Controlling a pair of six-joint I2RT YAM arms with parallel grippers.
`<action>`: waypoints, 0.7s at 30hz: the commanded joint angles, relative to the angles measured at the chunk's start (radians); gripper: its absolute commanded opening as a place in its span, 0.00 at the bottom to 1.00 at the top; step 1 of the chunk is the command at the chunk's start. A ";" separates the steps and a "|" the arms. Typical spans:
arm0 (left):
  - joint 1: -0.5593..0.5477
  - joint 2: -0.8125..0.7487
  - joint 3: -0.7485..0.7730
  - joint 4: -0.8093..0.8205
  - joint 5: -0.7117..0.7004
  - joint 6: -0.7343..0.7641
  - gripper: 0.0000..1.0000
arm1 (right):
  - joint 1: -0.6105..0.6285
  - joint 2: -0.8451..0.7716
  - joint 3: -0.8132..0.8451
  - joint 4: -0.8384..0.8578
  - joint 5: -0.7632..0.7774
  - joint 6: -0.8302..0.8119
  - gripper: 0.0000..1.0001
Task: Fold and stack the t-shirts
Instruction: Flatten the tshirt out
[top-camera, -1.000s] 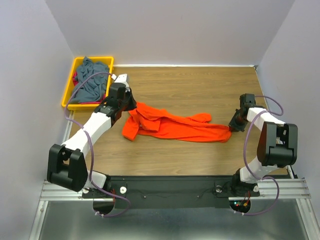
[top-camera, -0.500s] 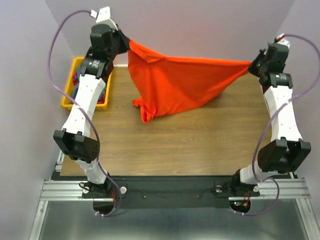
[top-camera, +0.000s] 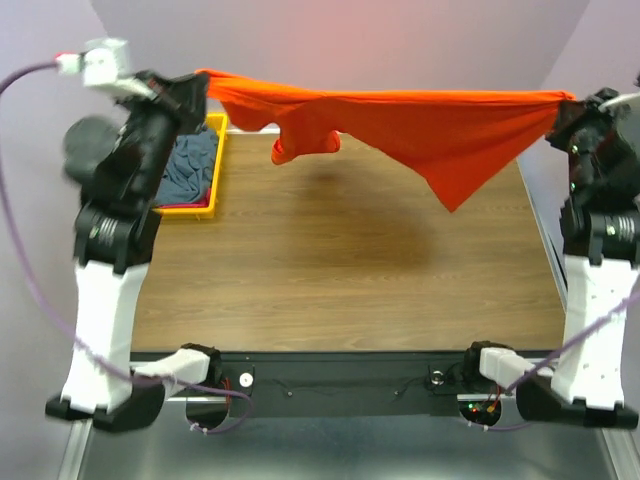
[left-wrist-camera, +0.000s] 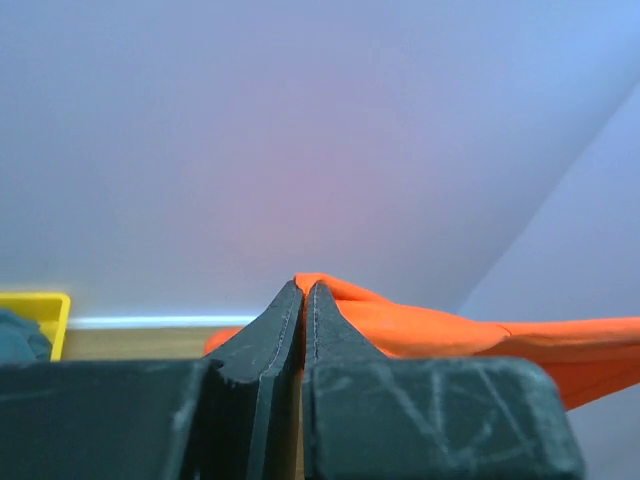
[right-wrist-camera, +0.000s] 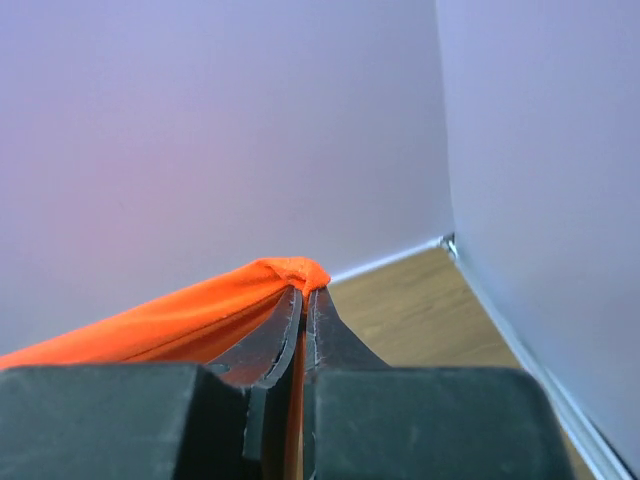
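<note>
Top external: orange t-shirt (top-camera: 440, 125) stretched between left gripper (top-camera: 203, 80) and right gripper (top-camera: 565, 104).

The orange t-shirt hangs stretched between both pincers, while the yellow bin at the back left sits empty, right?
Not quite: the yellow bin is not empty; a grey-blue t-shirt lies in it, as the top external view shows. The orange t-shirt does hang stretched between the left pincer and right pincer.

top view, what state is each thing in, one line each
orange t-shirt: hanging clear of the table, stretched between both grippers, sleeve and corner dangling
left gripper: jaws shut on orange t-shirt
right gripper: jaws shut on orange t-shirt
grey-blue t-shirt: crumpled in the yellow bin
yellow bin: holds the grey-blue t-shirt
</note>
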 joint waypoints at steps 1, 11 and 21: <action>0.007 -0.160 -0.034 0.139 -0.006 0.043 0.00 | -0.006 -0.120 -0.034 0.096 0.065 -0.062 0.01; 0.005 -0.159 0.067 0.050 -0.038 0.103 0.00 | -0.008 -0.193 -0.066 0.109 -0.018 -0.065 0.01; 0.005 0.109 -0.099 0.048 -0.049 0.148 0.00 | -0.006 -0.006 -0.120 0.107 -0.161 -0.024 0.01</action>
